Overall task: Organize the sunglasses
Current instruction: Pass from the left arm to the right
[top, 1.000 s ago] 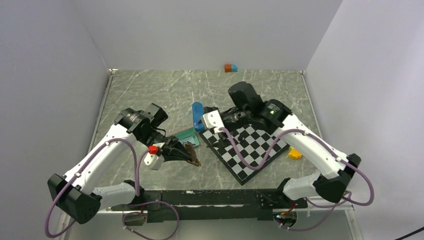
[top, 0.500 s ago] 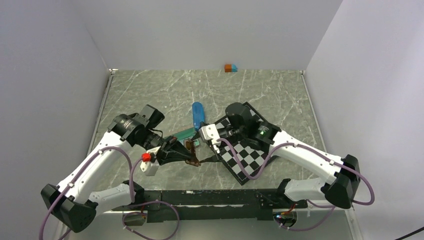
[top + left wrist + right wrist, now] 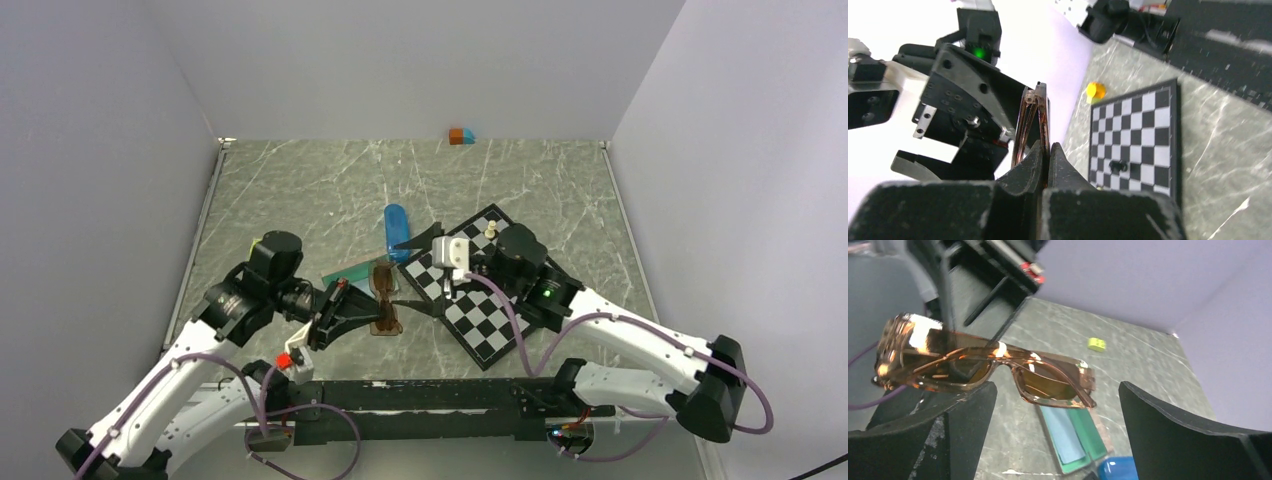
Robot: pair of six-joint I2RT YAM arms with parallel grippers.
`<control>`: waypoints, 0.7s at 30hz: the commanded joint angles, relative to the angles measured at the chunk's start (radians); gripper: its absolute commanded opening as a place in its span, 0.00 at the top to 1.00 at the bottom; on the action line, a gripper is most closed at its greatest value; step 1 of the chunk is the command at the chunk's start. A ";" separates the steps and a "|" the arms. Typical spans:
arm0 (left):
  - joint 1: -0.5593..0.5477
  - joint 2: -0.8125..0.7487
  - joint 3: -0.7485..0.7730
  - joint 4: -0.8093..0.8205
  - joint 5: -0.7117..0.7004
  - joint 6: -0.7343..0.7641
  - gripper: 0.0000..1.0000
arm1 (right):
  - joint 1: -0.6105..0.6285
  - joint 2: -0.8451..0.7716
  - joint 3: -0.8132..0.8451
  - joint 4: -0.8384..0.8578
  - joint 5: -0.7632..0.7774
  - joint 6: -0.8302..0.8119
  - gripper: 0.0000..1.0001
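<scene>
The left tool (image 3: 1046, 150) is pinched tight on the folded brown-framed sunglasses (image 3: 998, 365), holding them above the desk (image 3: 300, 190) at nine o'clock of the chessboard (image 3: 470, 322). The right tool (image 3: 1055, 387) gapes wide around them, seemingly not touching.

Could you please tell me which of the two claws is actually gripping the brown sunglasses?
The left claw: it is shut on the frame of the translucent brown plastic sunglasses, holding them aloft. The right claw stands wide open, facing them.
</scene>
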 commanded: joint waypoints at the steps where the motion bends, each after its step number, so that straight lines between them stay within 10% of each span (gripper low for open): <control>1: -0.043 -0.086 -0.111 0.514 -0.264 -0.305 1.00 | 0.005 -0.106 0.015 -0.041 0.151 0.089 0.01; 8: -0.083 -0.075 -0.173 0.707 -0.634 -0.429 1.00 | 0.003 -0.278 -0.116 -0.019 0.382 0.192 0.00; 14: -0.136 0.020 -0.282 1.222 -0.878 -0.607 0.97 | 0.001 -0.230 -0.037 -0.050 0.728 0.569 0.00; 21: -0.289 0.383 -0.070 1.495 -1.534 -0.600 1.00 | 0.001 -0.139 -0.036 -0.006 1.011 0.992 0.00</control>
